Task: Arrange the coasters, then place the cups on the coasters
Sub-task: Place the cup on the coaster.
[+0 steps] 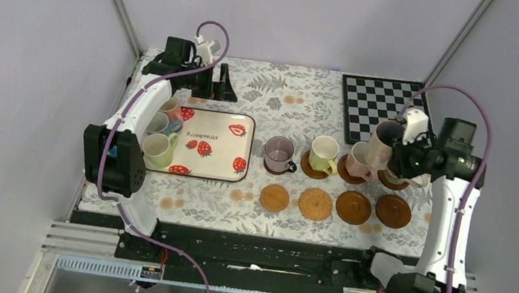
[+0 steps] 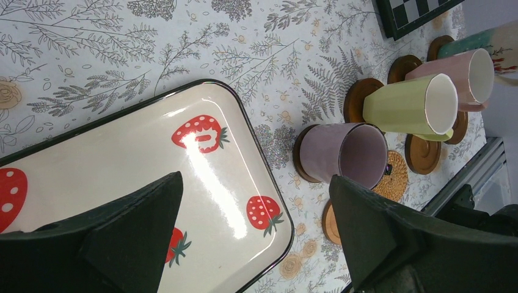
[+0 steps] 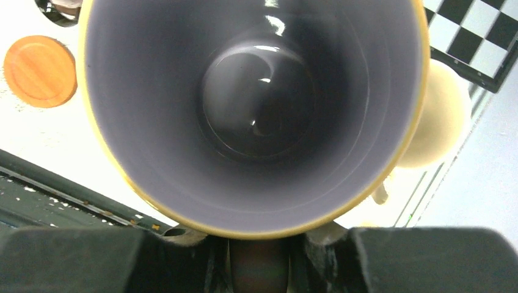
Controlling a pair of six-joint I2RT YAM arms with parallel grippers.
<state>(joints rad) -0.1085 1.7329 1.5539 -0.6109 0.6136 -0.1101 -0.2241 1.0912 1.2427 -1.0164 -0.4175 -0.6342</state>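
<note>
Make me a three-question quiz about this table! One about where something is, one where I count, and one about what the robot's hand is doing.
1. Where is the purple cup? A on the tray B on a coaster C on the checkerboard
2. How many front-row coasters have no cup? A two B four C six
3. What is the right gripper doing? A holding the tall cup B open and empty C pushing the tray
Answers: 1 B, a brown disc shows under it. 2 B, four lie bare nearest the arms. 3 A, it is shut on the cup.
</note>
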